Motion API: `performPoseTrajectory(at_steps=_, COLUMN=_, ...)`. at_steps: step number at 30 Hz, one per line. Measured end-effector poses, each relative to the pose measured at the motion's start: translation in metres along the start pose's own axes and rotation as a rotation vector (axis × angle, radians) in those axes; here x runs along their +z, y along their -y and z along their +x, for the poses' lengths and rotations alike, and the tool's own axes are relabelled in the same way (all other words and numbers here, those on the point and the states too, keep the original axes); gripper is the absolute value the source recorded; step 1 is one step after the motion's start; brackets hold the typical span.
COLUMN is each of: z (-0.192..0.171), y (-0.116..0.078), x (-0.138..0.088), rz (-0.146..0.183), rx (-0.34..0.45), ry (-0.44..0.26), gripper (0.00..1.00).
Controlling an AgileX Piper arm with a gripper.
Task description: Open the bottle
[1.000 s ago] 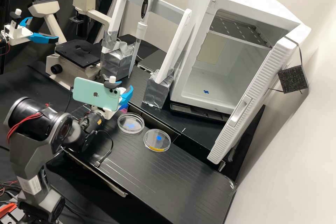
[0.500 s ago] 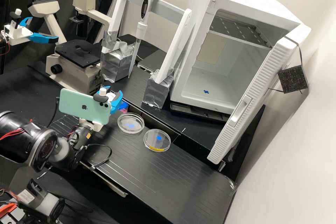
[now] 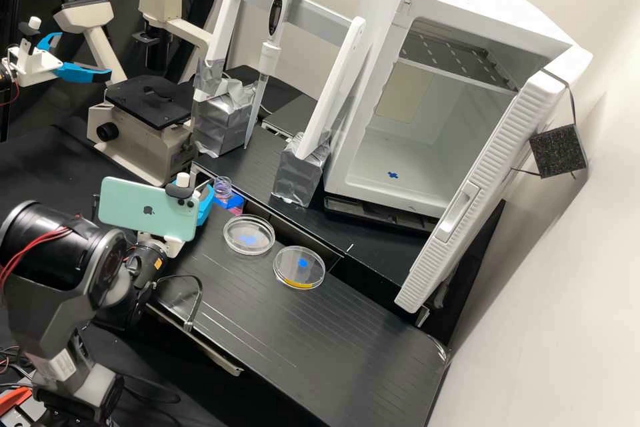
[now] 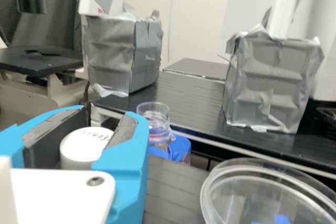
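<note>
Presently, the claw [image 4: 106, 114] is pinching the stiff-looking, probably light white cap [image 4: 84, 148] across its sides, while the uncapped bottle [image 4: 158, 130] is standing at the blue holder [image 4: 180, 148] near the worktop [image 3: 320, 340], its likely slippery body calling for a snug hold below the neck.

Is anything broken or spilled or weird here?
I see no spill or break. The white cabinet's door hangs wide open, which looks a bit odd. The bottle is uncapped, but the gripper holds a white cap, so that fits.
</note>
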Motion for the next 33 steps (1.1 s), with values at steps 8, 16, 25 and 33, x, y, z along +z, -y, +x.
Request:
performPoseTrajectory(at_steps=8, z=0.001, y=0.001, x=0.003, rz=-0.001, rx=0.009, ry=0.022, gripper=1.00)
performPoseTrajectory(at_steps=16, z=-0.005, y=-0.004, x=0.000, rz=-0.005, rx=0.036, ry=0.010, gripper=1.00)
performPoseTrajectory(at_steps=25, z=-0.024, y=-0.024, x=-0.016, rz=-0.014, rx=0.149, ry=-0.098, gripper=1.00)
performPoseTrajectory(at_steps=33, z=-0.042, y=-0.051, x=-0.028, rz=0.071, rx=0.323, ry=-0.192, gripper=1.00)
